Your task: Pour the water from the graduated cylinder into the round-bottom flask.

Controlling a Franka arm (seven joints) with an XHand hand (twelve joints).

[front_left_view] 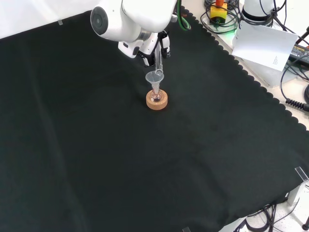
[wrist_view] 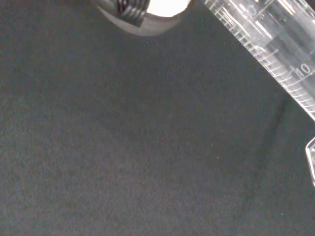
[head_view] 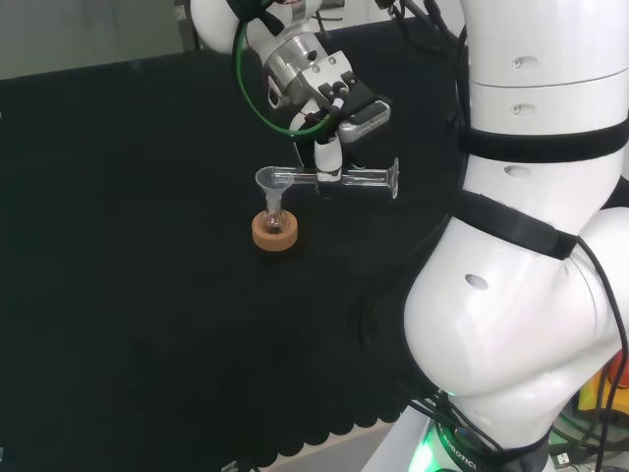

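**Inspector:** Head view was checked first. The hand point(head_view: 334, 118) held the cylinder point(head_view: 339, 178) lying about level above the cloth point(head_view: 128, 295), fingers curled round its middle. Its mouth rested at the rim of a funnel point(head_view: 268, 183) seated in the flask point(head_view: 276, 224), which sat in a cork ring point(head_view: 276, 234).

**Reviewer:** Which step was that, in your judgement?

**Inspector:** The pour itself, I judged, at or near full tilt. The cylinder's base pointed right in that view, toward the arm's white links point(head_view: 531, 246), and the mouth left. I could not tell whether water was running or how much was left.

**Reviewer:** Any sign in the flask?

**Inspector:** Front view showed something dark low in the flask point(front_left_view: 156, 97), but I could not say what it was. The funnel point(front_left_view: 155, 79) stood upright over the ring point(front_left_view: 157, 100) with the cylinder point(front_left_view: 158, 60) reaching to it from the hand point(front_left_view: 153, 48) above.

**Reviewer:** And the next move?

**Inspector:** In my judgement, holding the mouth over the funnel until the cylinder drains, perhaps raising the base a little, without knocking the funnel, which looked light and only perched.

**Reviewer:** Wrist view?

**Inspector:** Graduated wall of the cylinder point(wrist_view: 275, 44) crossed one corner, close, above bare cloth point(wrist_view: 128, 147).
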